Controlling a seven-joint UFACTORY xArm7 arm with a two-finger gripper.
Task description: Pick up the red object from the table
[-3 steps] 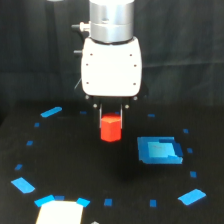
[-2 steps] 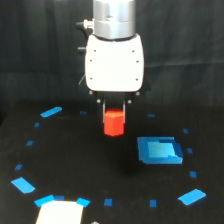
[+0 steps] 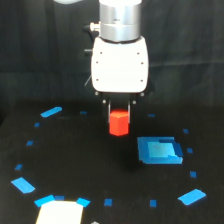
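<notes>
Pincer (image 3: 119,116) clamped on red object (image 3: 119,124), raised off table (image 3: 75,165)

The arm (image 3: 119,17) is cut off by the top edge, so only its lower part shows. The gripper's (image 3: 119,116) fingers are dark against the dark backdrop, and the red object's (image 3: 119,125) top sits between them, partly hidden. A pale patch (image 3: 59,212) is cut off by the bottom edge, and the whole view is soft and blurred.
</notes>
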